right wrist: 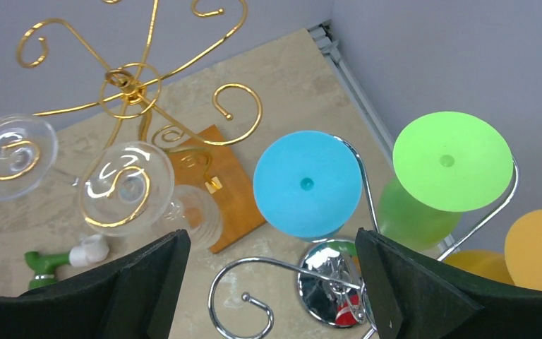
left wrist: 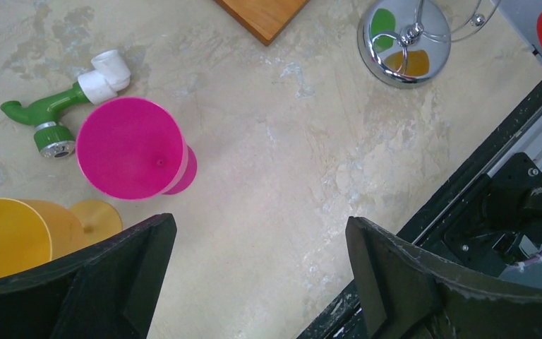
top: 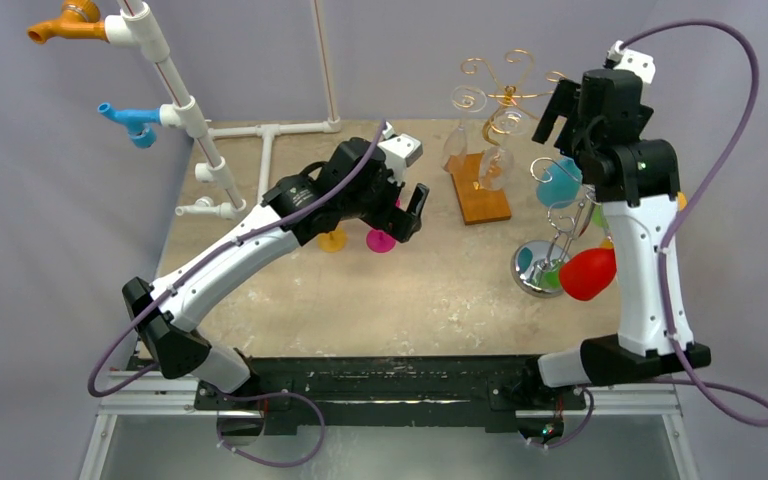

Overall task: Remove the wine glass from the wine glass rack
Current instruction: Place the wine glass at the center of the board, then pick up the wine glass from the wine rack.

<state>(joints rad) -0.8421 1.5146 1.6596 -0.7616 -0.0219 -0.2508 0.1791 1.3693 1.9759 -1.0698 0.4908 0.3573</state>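
Observation:
A chrome wire rack (top: 552,240) at the right holds hanging plastic wine glasses: blue (top: 558,183), red (top: 588,273), green and yellow. In the right wrist view the blue glass's foot (right wrist: 308,185) and the green glass's foot (right wrist: 452,161) hang upside down on the chrome arms, above an empty chrome hook (right wrist: 268,300). My right gripper (top: 552,126) is open and empty, high above the blue glass; it also shows in the right wrist view (right wrist: 272,282). My left gripper (top: 412,212) is open and empty over the table, beside a pink glass (left wrist: 130,147).
A gold wire rack (right wrist: 130,85) on a wooden base (top: 480,190) holds clear glasses (right wrist: 125,187) behind the chrome rack. A yellow glass (left wrist: 7,240) and a green pipe fitting (left wrist: 46,113) lie by the pink glass. A white pipe frame (top: 175,90) stands at the back left.

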